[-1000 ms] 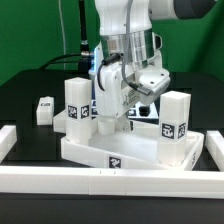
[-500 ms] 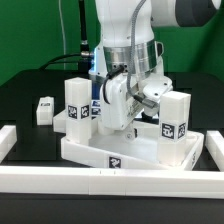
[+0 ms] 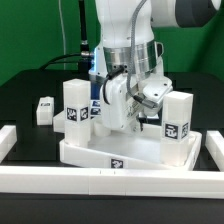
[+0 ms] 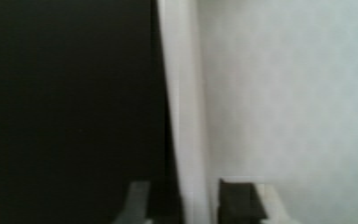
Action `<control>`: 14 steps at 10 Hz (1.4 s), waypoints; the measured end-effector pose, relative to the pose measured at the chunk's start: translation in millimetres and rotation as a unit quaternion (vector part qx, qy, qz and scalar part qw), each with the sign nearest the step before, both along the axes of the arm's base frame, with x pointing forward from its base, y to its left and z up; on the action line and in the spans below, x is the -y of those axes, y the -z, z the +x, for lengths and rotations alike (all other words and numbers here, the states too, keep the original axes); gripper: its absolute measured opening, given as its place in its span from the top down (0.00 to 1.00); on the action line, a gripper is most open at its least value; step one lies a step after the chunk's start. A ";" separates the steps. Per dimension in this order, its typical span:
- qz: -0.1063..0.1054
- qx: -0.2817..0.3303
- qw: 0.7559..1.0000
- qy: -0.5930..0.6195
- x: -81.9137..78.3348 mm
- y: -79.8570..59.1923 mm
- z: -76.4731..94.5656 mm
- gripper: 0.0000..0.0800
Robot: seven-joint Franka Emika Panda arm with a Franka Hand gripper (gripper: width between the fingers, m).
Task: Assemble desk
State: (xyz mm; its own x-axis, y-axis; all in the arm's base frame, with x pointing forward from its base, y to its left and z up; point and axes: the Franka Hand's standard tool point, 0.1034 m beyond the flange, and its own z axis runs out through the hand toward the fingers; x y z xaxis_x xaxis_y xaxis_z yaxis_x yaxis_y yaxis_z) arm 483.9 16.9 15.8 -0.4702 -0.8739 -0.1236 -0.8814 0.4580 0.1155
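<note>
The white tabletop (image 3: 110, 152) lies flat on the black table. One marked white leg (image 3: 75, 104) stands on it at the exterior view's left and another leg (image 3: 178, 117) at its right. A third leg (image 3: 43, 110) lies loose on the table further left. My gripper (image 3: 120, 118) reaches down between the two standing legs. In the wrist view my gripper (image 4: 190, 205) is shut on the tabletop's thin raised rim (image 4: 181, 100), with one dark finger (image 4: 142, 203) on each side of it. Its fingertips are hidden in the exterior view.
Long white border rails run along the front (image 3: 100, 181), the exterior view's left (image 3: 8, 140) and its right (image 3: 214, 150). A green backdrop and a black cable (image 3: 83, 45) stand behind the arm.
The gripper shifted slightly toward the exterior view's right and lower, then its jaws closed on the rim. The left leg and the tabletop moved slightly left.
</note>
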 end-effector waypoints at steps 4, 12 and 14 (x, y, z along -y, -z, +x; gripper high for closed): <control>0.000 0.001 1.000 -0.003 -0.2 0.0 -0.1 0.91; 0.001 0.005 1.000 -0.030 0.1 0.0 0.0 0.91; 0.003 0.026 0.990 -0.140 10.1 -1.2 2.2 0.91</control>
